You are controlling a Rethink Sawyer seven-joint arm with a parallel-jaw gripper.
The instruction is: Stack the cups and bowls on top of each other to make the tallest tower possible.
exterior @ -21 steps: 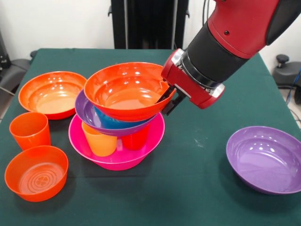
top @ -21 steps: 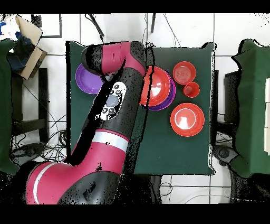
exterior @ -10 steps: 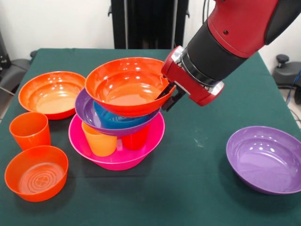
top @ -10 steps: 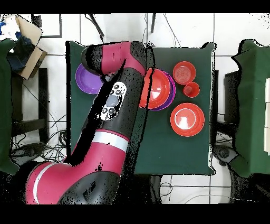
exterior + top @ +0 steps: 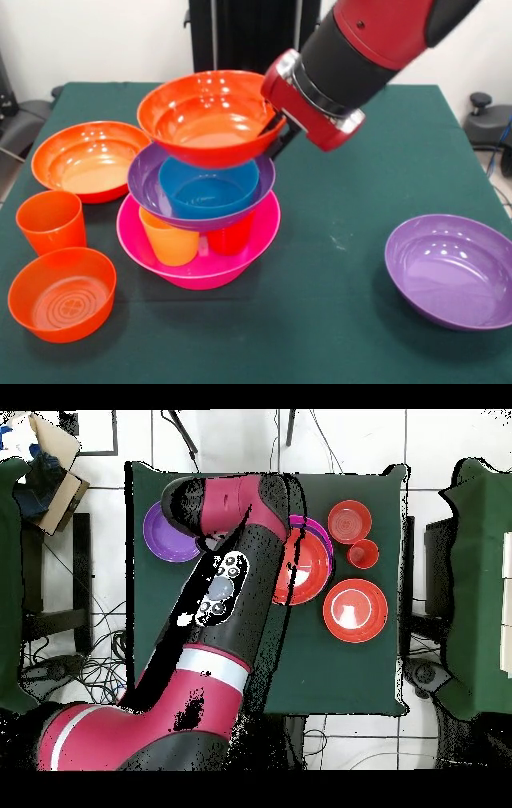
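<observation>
My gripper (image 5: 274, 133) is shut on the right rim of a wide orange bowl (image 5: 210, 118) and holds it in the air, tilted, just above the tower. The tower's base is the big pink bowl (image 5: 200, 269). Inside it stand a yellow-orange cup (image 5: 170, 240) and a red cup (image 5: 230, 238). A purple bowl (image 5: 148, 189) rests on those cups, and a small blue bowl (image 5: 206, 189) sits inside it. In the overhead view the held orange bowl (image 5: 310, 569) is partly hidden by my arm (image 5: 225, 579).
Another wide orange bowl (image 5: 88, 160) lies at the left, with an orange cup (image 5: 51, 222) and a small orange bowl (image 5: 62, 293) in front of it. A second purple bowl (image 5: 452, 270) sits alone at the right, and shows in the overhead view as a purple bowl (image 5: 165, 534) beside my arm.
The orange bowl has risen off the blue bowl in my gripper's hold and moved slightly left in the front view, which uncovers the blue bowl. My arm has lifted with it.
</observation>
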